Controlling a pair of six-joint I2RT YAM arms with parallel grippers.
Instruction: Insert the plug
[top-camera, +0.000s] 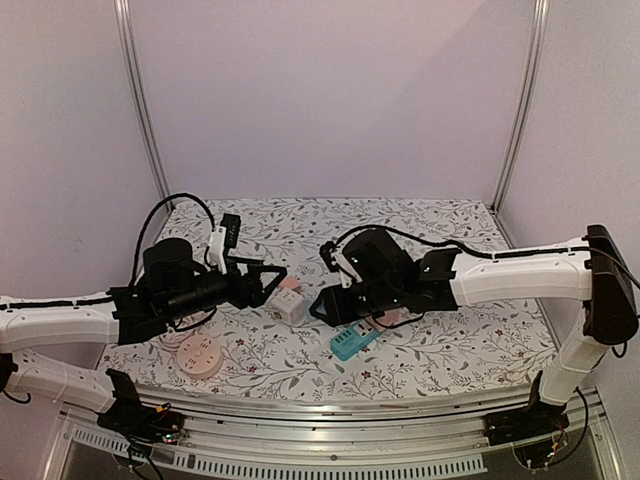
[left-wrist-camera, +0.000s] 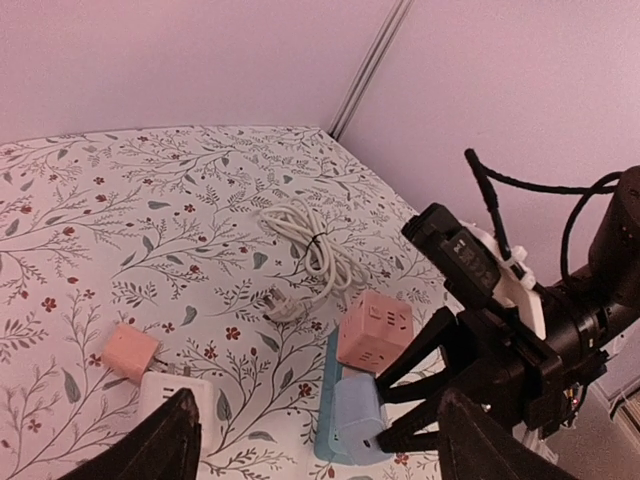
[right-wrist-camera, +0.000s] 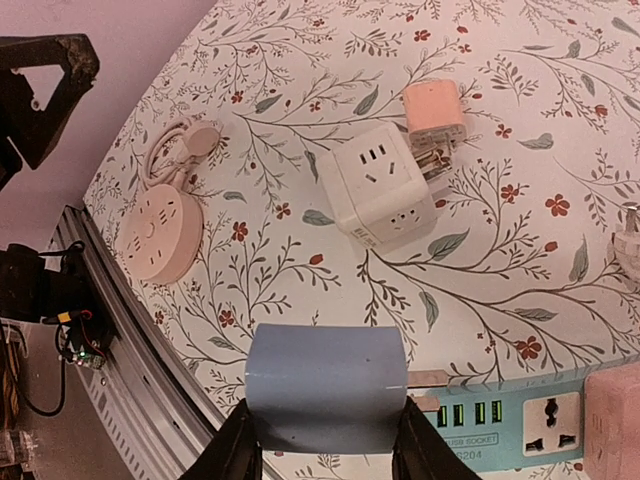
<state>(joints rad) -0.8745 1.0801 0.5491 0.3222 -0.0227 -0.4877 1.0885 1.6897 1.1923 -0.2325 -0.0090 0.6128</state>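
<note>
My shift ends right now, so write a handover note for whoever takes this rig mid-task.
Left gripper: jaws open, empty, beside the white cube socket and the pink adapter.
Right gripper: jaws shut on the light-blue plug block, in the air, clear of the teal power strip.
Done: plug is in the grip and lifted off the table.
Left: it is not seated yet. Probably pass it to the left gripper, line it up over a socket, press it in, then release.
</note>
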